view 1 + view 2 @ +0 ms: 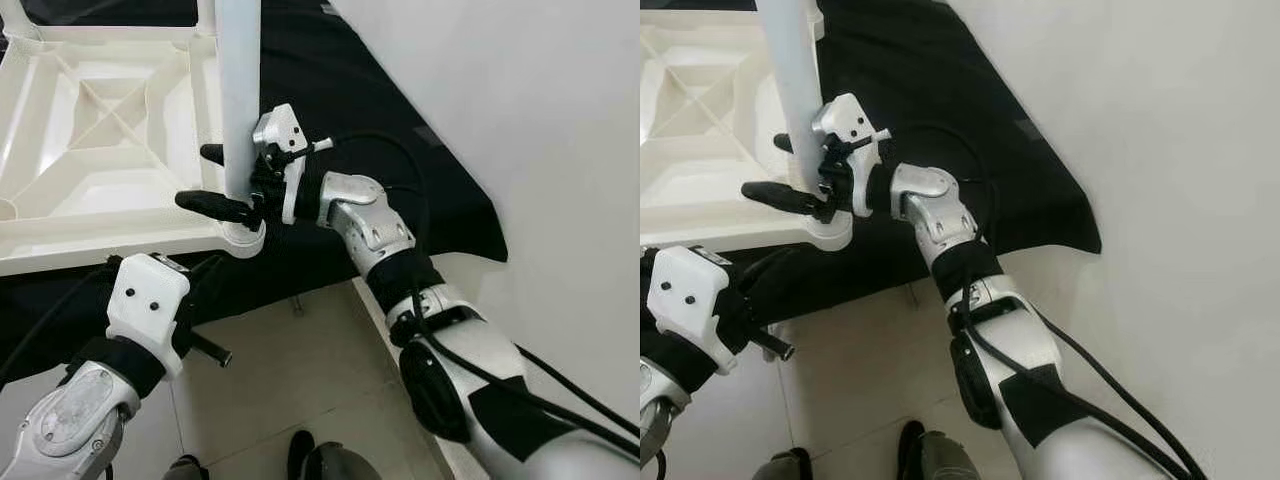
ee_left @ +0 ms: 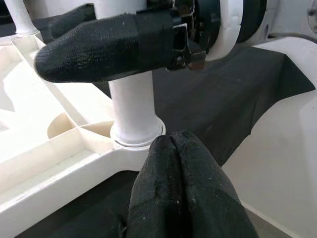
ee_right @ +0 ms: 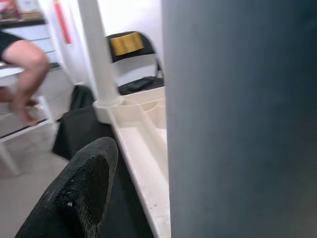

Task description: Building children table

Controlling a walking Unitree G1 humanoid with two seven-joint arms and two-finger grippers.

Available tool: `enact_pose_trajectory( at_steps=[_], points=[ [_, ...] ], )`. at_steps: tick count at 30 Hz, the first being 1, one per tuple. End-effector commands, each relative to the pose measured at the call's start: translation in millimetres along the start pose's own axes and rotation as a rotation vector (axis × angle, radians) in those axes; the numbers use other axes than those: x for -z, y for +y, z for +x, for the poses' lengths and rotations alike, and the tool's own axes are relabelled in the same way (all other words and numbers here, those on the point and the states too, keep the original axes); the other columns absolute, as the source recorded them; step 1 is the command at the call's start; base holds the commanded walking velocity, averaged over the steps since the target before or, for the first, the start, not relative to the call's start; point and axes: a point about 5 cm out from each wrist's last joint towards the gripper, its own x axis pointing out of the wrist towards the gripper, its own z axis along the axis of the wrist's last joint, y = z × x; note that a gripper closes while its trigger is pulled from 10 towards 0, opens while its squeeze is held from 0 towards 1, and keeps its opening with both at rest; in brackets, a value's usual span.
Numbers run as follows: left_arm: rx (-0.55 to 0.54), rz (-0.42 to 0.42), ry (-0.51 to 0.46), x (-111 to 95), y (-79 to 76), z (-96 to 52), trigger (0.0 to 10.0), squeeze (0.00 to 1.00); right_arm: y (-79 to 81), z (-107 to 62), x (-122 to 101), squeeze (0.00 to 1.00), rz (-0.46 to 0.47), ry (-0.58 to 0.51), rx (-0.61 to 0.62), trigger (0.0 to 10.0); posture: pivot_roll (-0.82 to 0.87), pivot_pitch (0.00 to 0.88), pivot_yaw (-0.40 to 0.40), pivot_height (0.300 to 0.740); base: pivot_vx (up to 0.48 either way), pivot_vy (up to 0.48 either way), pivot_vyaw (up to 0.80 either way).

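Left eye view: I am looking down on the white table top point(image 1: 95, 130) lying upside down on a black cloth point(image 1: 380, 110), its ribbed underside facing up. A white table leg point(image 1: 240, 100) is standing upright in the corner socket point(image 1: 243, 238) nearest me. My right gripper point(image 1: 212, 180) is straddling that leg low down, one black finger on each side of it, open around the leg. My left gripper point(image 1: 200, 300) is hovering just below the table's near edge, beside the socket.

Right eye view: I am seeing the same scene; the right arm point(image 1: 940, 230) is reaching across the cloth to the leg, and pale floor tiles point(image 1: 860, 380) are lying below.

Left wrist view: my left fingers point(image 2: 181, 193) are pressed together, tips just short of the socket collar, gripping nothing.

Right wrist view: one black finger point(image 3: 74, 198) is showing beside the blurred near leg; a second leg point(image 3: 99, 59) is standing at a far corner, with a folding chair point(image 3: 133, 64) and a person's leg point(image 3: 22, 74) beyond
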Motion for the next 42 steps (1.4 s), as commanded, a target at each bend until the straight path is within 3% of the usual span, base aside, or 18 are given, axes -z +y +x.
enact_pose_trajectory(
  at_steps=[1, 2, 3, 4, 15, 21, 23, 24, 25, 26, 27, 28, 30, 31, 32, 37, 41, 42],
  points=[
    [0.012, -0.001, 0.012, 0.1, -4.3, -3.3, 10.0, 0.00, 6.1, 6.8, 0.2, 0.00, -0.010, 0.018, -0.084, 6.8, 0.23, 0.294, -0.200, 0.740, 0.000, 0.000, 0.00],
    [0.012, -0.001, 0.012, 0.0, -4.5, -3.5, 10.0, 0.00, 6.8, 6.8, -0.4, 0.00, -0.012, 0.023, -0.111, 1.1, 0.23, 0.295, -0.202, 0.740, 0.000, 0.000, 0.00],
    [0.012, -0.001, 0.012, 0.0, -4.5, -3.5, 10.0, 0.00, 6.8, 6.8, -0.4, 0.00, -0.012, 0.023, -0.111, 1.1, 0.23, 0.295, -0.202, 0.740, 0.000, 0.000, 0.00],
    [0.010, -0.001, 0.012, -0.2, -4.9, -3.8, 10.0, 0.00, 7.7, 5.6, -2.2, 0.00, -0.011, 0.027, -0.179, 0.0, 0.23, 0.296, -0.203, 0.740, 0.000, 0.000, 0.00],
    [0.011, -0.008, 0.010, -0.1, -6.5, -3.0, 10.0, 0.00, 5.0, -4.7, -2.8, 0.00, 0.007, 0.027, -0.257, 0.0, 0.21, 0.292, -0.211, 0.740, 0.000, 0.000, 0.00],
    [0.015, -0.012, 0.010, -0.3, -7.1, -2.8, 10.0, 0.00, -2.8, -21.9, 7.6, 0.00, 0.006, 0.025, -0.147, 0.0, 0.20, 0.298, -0.207, 0.740, 0.000, 0.000, 0.00],
    [0.015, -0.013, 0.011, -0.1, -6.6, -3.4, 10.0, 0.00, -10.5, -30.7, 25.0, 0.00, 0.063, 0.043, 0.102, 0.0, 0.19, 0.300, -0.211, 0.740, 0.000, 0.000, 0.00],
    [0.015, -0.013, 0.011, -0.1, -6.6, -3.4, 10.0, 0.00, -10.5, -30.7, 25.0, 0.00, 0.063, 0.043, 0.102, 0.0, 0.19, 0.300, -0.211, 0.740, 0.000, 0.000, 0.00],
    [0.015, -0.013, 0.012, 0.1, -6.3, -3.8, 10.0, 0.00, -12.7, -33.6, 33.2, 0.00, 0.093, 0.052, 0.212, 0.0, 0.19, 0.299, -0.211, 0.740, 0.000, 0.000, 0.00],
    [0.017, -0.015, 0.014, 0.4, -5.6, -3.8, 10.0, 0.00, -21.3, -49.7, 63.0, 0.00, 0.123, 0.160, 0.677, 0.0, 0.18, 0.299, -0.193, 0.740, 0.000, 0.000, 0.00],
    [0.017, -0.015, 0.014, 0.4, -5.6, -3.8, 10.0, 0.00, -21.3, -49.7, 63.0, 0.00, 0.123, 0.160, 0.677, 0.0, 0.18, 0.299, -0.193, 0.740, 0.000, 0.000, 0.00],
    [0.018, -0.016, 0.015, 0.6, -5.4, -3.8, 10.0, 0.00, -22.6, -67.0, 82.0, 0.00, 0.114, 0.248, 1.004, 0.0, 0.18, 0.301, -0.191, 0.740, 0.000, 0.000, 0.00],
    [0.026, -0.011, 0.017, 0.4, -4.8, -3.5, 10.0, 0.00, 15.9, -35.4, 104.5, 0.00, 0.129, 0.245, 0.906, 0.0, 0.20, 0.290, -0.176, 0.740, 0.000, 0.000, 0.00],
    [0.026, -0.011, 0.017, 0.4, -4.8, -3.5, 10.0, 0.00, 15.9, -35.4, 104.5, 0.00, 0.129, 0.245, 0.906, 0.0, 0.20, 0.290, -0.176, 0.740, 0.000, 0.000, 0.00],
    [0.023, -0.008, 0.017, 0.0, -3.6, -3.5, 10.0, 0.00, 26.7, -20.0, 102.6, 0.00, 0.138, 0.206, 0.798, 0.0, 0.20, 0.290, -0.176, 0.740, 0.000, 0.000, 0.00],
    [0.017, 0.004, 0.018, 0.3, -0.6, -2.9, 10.0, 0.00, 31.2, 7.5, 86.8, 0.00, 0.109, 0.145, 0.638, 0.0, 0.21, 0.282, -0.179, 0.740, 0.000, 0.000, 0.00],
    [0.014, 0.007, 0.017, 0.1, 0.8, -2.8, 10.0, 0.00, 34.8, 15.8, 79.2, 0.00, 0.091, 0.120, 0.595, 0.0, 0.21, 0.282, -0.173, 0.740, 0.000, 0.000, 0.00],
    [0.013, 0.008, 0.018, 0.1, 1.0, -2.9, 10.0, 0.00, 36.3, 17.6, 76.8, 0.00, 0.074, 0.119, 0.611, 10.0, 0.21, 0.282, -0.173, 0.740, 0.000, 0.000, 0.00]
  ],
)
